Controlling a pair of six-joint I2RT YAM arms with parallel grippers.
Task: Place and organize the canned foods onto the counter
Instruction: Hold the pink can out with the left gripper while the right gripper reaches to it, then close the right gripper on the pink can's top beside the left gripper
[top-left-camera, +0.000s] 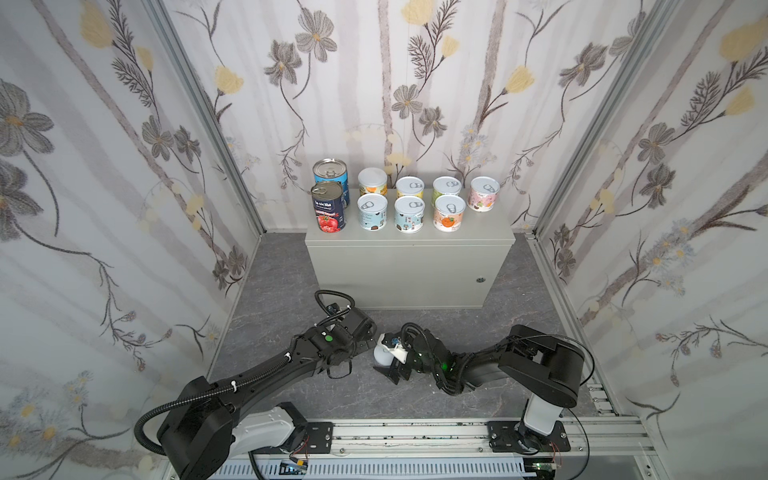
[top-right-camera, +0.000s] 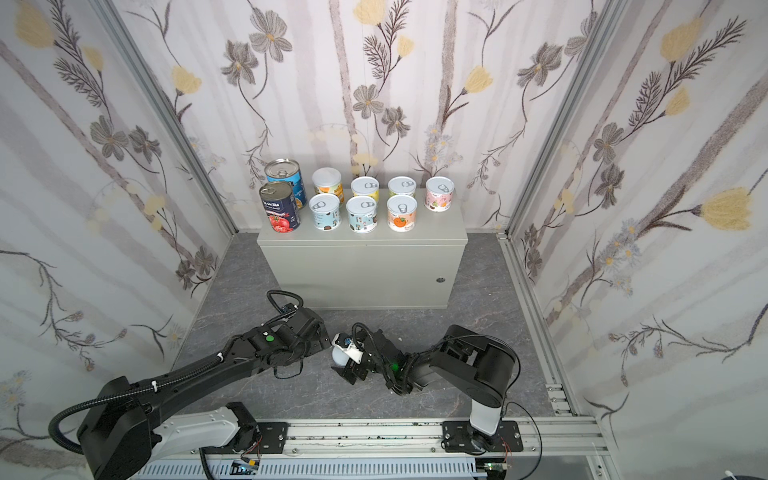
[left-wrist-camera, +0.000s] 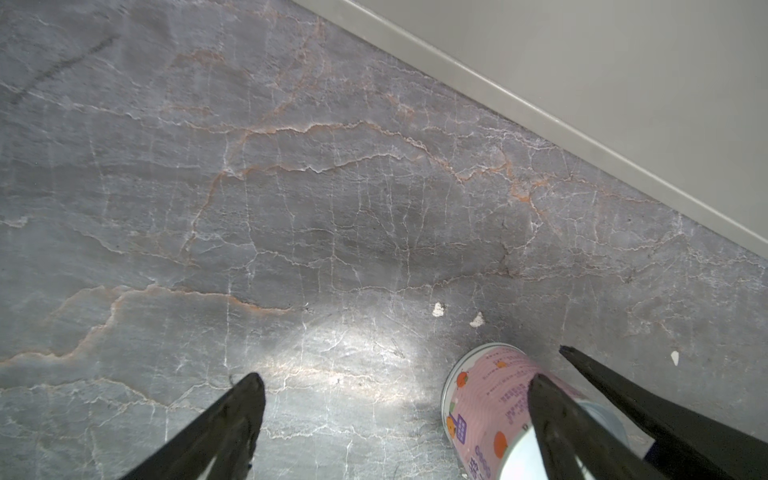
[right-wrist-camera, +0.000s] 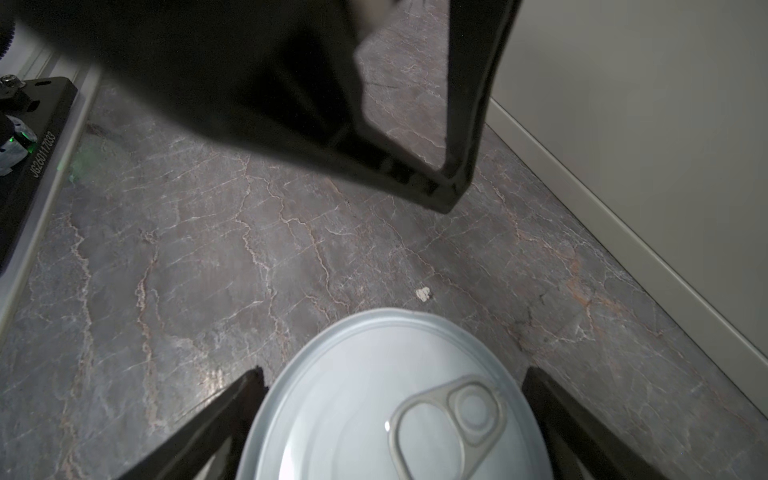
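Several canned foods stand in two rows on the counter (top-left-camera: 409, 266) (top-right-camera: 361, 270). The navy tomato can (top-left-camera: 328, 208) and the blue can (top-left-camera: 330, 172) are at its left end, with short pastel cans (top-left-camera: 409, 214) beside them. One pink-labelled can (top-left-camera: 382, 353) (top-right-camera: 340, 356) (left-wrist-camera: 486, 399) (right-wrist-camera: 386, 399) stands on the dark floor in front of the counter. My right gripper (top-left-camera: 392, 361) (right-wrist-camera: 392, 374) straddles it, a finger close on each side; whether they touch is unclear. My left gripper (top-left-camera: 368, 338) (left-wrist-camera: 392, 378) hangs open just left of that can, with nothing between its fingers.
The counter's front face (left-wrist-camera: 582, 50) (right-wrist-camera: 623, 104) rises just beyond both grippers. The two wrists nearly meet over the marbled floor (top-left-camera: 270, 299). Small white flecks (left-wrist-camera: 438, 309) lie near the can. An aluminium rail (top-left-camera: 415, 432) runs along the front, and wallpapered walls enclose the sides.
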